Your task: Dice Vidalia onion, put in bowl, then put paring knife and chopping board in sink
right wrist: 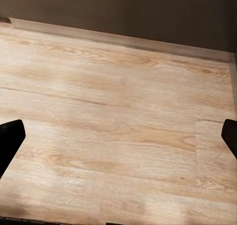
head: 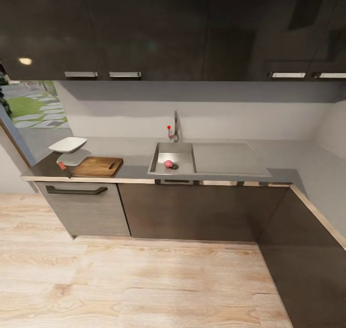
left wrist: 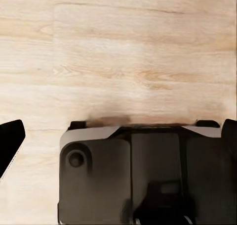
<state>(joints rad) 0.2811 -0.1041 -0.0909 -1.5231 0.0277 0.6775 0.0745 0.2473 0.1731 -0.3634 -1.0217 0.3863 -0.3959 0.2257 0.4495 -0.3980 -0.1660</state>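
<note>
In the head view the Vidalia onion (head: 168,164), a small pinkish-red ball, lies in the sink (head: 181,152) near its front wall. The brown chopping board (head: 97,166) rests on the grey countertop (head: 136,151) left of the sink. At the board's left end the red handle of the paring knife (head: 62,165) pokes out. Behind it stands the white bowl (head: 68,144). My left gripper (left wrist: 118,136) hangs open over the wooden floor, above the robot's dark base (left wrist: 143,175). Over bare floorboards near a dark cabinet plinth, my right gripper (right wrist: 118,138) is also open. Both are empty.
A chrome tap (head: 175,126) with a red knob rises behind the basin, and the drainboard (head: 226,157) stretches to its right. Dark wall cabinets (head: 144,30) hang above. The counter turns a corner at the right (head: 317,212). Wide wooden floor (head: 144,280) separates me from the cabinets.
</note>
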